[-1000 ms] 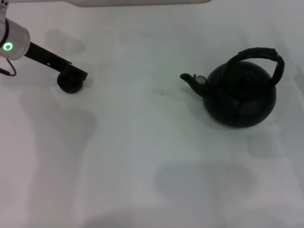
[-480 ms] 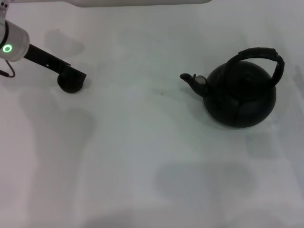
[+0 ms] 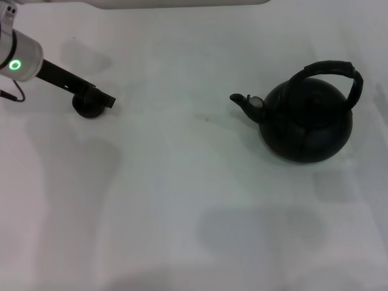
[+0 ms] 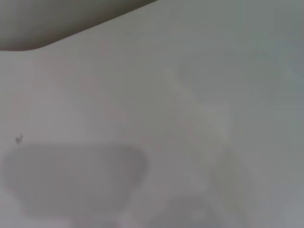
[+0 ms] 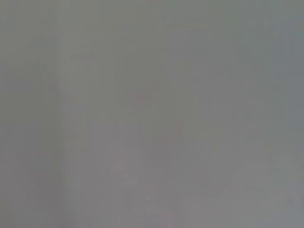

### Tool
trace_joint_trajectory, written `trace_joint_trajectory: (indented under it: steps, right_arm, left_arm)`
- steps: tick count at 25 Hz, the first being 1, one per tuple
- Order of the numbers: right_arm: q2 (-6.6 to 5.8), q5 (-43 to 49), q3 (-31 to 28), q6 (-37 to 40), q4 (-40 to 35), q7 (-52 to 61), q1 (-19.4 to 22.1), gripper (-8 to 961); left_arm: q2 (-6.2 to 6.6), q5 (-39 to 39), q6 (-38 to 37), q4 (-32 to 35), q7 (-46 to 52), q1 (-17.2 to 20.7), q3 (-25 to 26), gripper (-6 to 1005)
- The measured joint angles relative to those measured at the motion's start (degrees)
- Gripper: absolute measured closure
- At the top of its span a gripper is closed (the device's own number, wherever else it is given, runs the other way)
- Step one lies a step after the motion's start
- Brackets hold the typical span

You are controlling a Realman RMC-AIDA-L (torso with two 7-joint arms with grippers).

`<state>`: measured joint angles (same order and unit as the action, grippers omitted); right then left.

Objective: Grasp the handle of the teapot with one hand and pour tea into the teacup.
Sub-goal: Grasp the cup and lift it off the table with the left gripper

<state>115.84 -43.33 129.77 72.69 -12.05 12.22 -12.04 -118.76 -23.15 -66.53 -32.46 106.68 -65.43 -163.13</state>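
Note:
The teapot [image 3: 306,124] stands upright on the white table at the right, its spout [image 3: 242,102] pointing left. The black arched handle [image 3: 333,70] spans its top, and nothing touches it. The small black teacup [image 3: 86,107] sits at the far left. My left gripper [image 3: 102,97] reaches in from the upper left, and its dark bar lies across the teacup's top. No tea shows. My right gripper is out of view. Both wrist views show blank pale surface, the left one also a rounded grey edge at the upper left.
The white table [image 3: 182,182] stretches between the teacup and the teapot with faint shadows on it. A pale rim [image 3: 182,3] runs along the far edge.
My left arm has shifted slightly to the right and tilted, and the teacup has stayed about where it was under it. The teapot has not moved.

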Motion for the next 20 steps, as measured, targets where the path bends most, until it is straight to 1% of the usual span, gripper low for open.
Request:
trace_joint_trajectory:
  steps: [10, 15, 20]
  right_arm:
    - [-0.08, 0.0, -0.4, 0.0, 0.0, 0.0, 0.1, 77]
    - [-0.09, 0.0, -0.4, 0.0, 0.0, 0.0, 0.0, 77]
    - [-0.12, 0.0, -0.4, 0.0, 0.1, 0.0, 0.0, 77]
  left_arm:
    - [-0.11, -0.4, -0.5, 0.1, 0.6, 0.0, 0.0, 138]
    - [0.05, -0.6, -0.5, 0.1, 1.4, 0.0, 0.0, 137]
    - [0.02, -1.3, -0.6, 0.1, 1.5, -0.2, 0.0, 221]
